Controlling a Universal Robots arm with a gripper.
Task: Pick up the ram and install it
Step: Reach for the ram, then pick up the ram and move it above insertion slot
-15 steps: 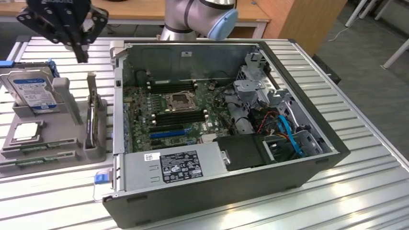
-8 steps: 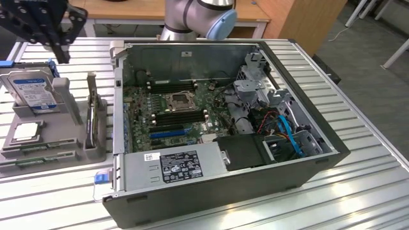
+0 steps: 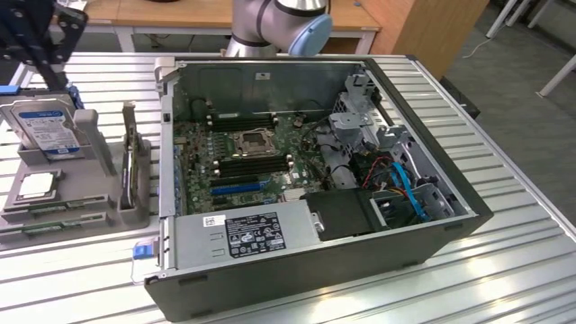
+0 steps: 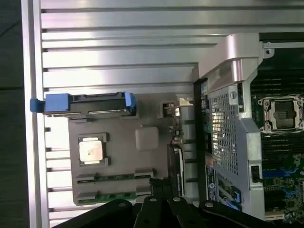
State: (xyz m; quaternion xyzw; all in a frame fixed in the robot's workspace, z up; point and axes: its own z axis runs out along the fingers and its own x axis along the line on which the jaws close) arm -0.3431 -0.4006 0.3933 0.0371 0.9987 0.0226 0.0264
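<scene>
Two ram sticks, thin green boards, lie in slots at the near end of a grey fixture (image 3: pixel 63 196): one ram stick (image 3: pixel 56 205) (image 4: pixel 116 177) and a second (image 3: pixel 45 228) (image 4: pixel 116 195) beside it. My gripper (image 3: pixel 50 64) (image 4: pixel 161 186) hangs high above the fixture at the exterior view's far left, over the hard drive, shut and holding nothing. The open computer case (image 3: pixel 315 270) lies on its side, with black memory slots (image 3: pixel 255 165) either side of the CPU socket (image 3: pixel 252 142) (image 4: pixel 281 111).
The fixture also holds a blue-labelled hard drive (image 3: pixel 45 128) (image 4: pixel 85 103) standing upright, a CPU chip (image 3: pixel 36 183) (image 4: pixel 92 150) and an upright card (image 3: pixel 135 172). The case's power supply (image 3: pixel 247 233), drive cage and blue cables (image 3: pixel 405 189) crowd its near side. The slatted metal table (image 3: pixel 504 256) lies around it.
</scene>
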